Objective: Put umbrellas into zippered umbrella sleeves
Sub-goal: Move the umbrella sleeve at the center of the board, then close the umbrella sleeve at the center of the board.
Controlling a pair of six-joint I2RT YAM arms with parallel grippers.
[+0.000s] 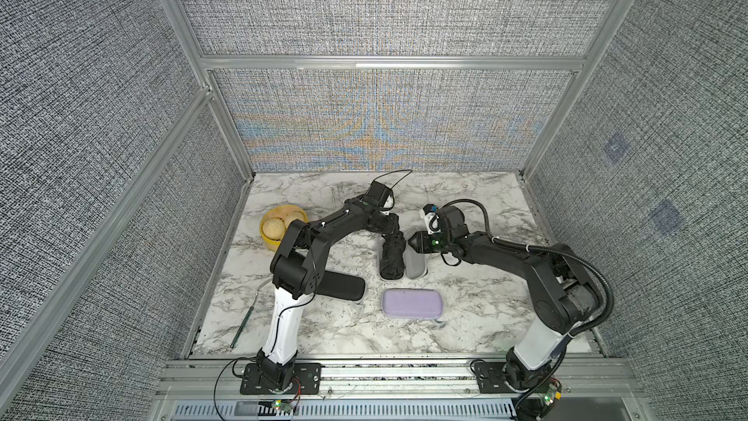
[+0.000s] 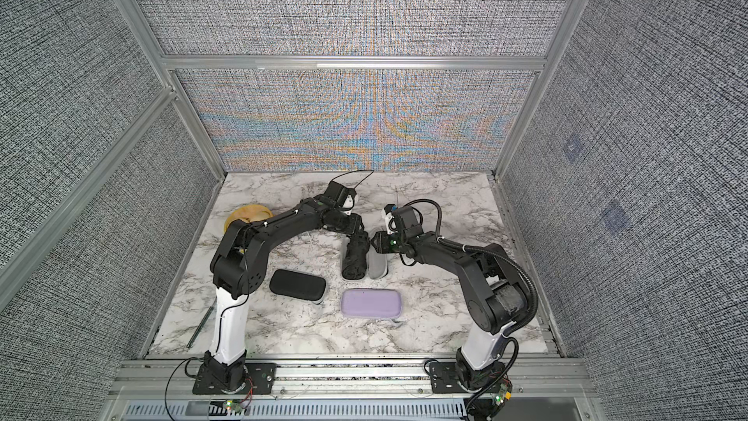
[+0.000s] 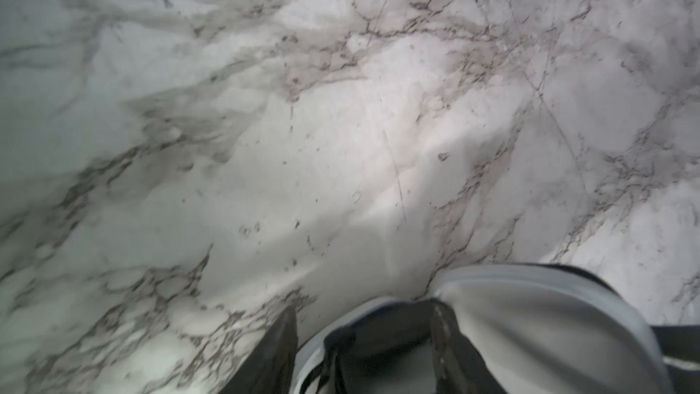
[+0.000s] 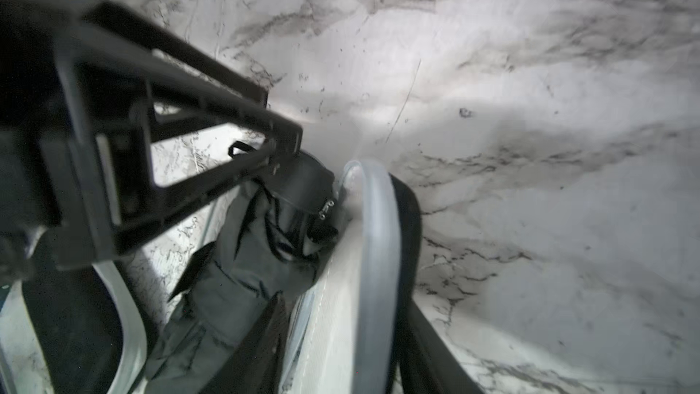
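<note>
Standing at the marble table [image 1: 485,317], I look first to the left of the frame in both top views. A yellow basket [image 1: 283,208] sits there toward the far edge, and a black case [image 2: 297,283] lies shut below it, its contents hidden.

Toward the middle, the left gripper [image 3: 363,308] points down at the far end of a black umbrella [image 1: 392,259]. In the left wrist view its fingers [image 3: 280,350] stand apart on either side of that end, but I cannot tell whether they press on it. The umbrella lies lengthwise in the bottom half of an open case [image 1: 416,267], whose grey-lined lid looks part-raised just to its right.

The umbrella looks light, soft rolled cloth over a stiff core, so the fabric would likely give and slide under a pinch. The hard cap at its end, or the middle of the roll, seems the surer hold.

Further right, the right gripper [image 4: 346,320] straddles the lid, one finger on the grey inside and one on the black outside. Whether it pinches the lid I cannot tell. The shell looks stiff and light, apt to skate on the smooth top, so I would take the lid by its rim and steady the other half.

At the lower middle of the frame, a lavender case [image 1: 411,304] lies shut.
</note>
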